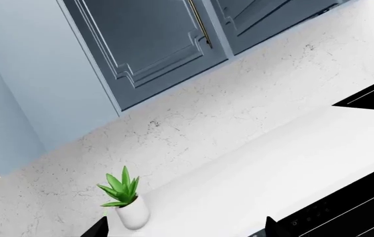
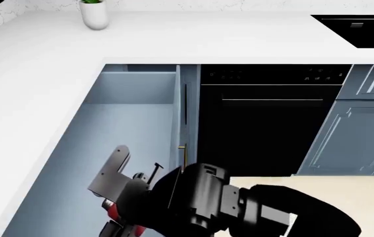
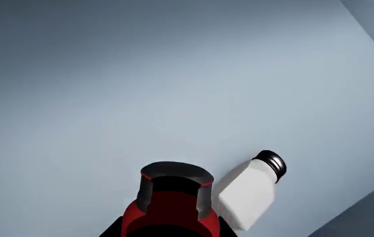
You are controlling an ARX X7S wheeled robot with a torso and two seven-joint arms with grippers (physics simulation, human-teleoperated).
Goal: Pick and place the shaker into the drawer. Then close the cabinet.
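Step in hand: we are placing the shaker (image 3: 167, 210); in the head view our right pincer (image 2: 117, 210) is hanging low over the open drawer (image 2: 134, 118).
Right pincer: we are gripping the shaker, its red body showing between the dark jaws in the right wrist view.
Left pincer: we are seeing only dark tips at the edge of the left wrist view, so we cannot tell its state.
Shaker position: we are judging it above the drawer floor, not yet released; whether it touches we cannot tell.
Next move: we are judging that it calls for opening the jaws, lifting clear, then pushing the drawer shut.
Right wrist only: we are seeing a white bottle (image 3: 249, 195) lying just beside the shaker.
Left wrist only: we are looking at the white surface (image 1: 272, 168), a potted plant (image 1: 126, 200) and wall cabinets (image 1: 153, 44).
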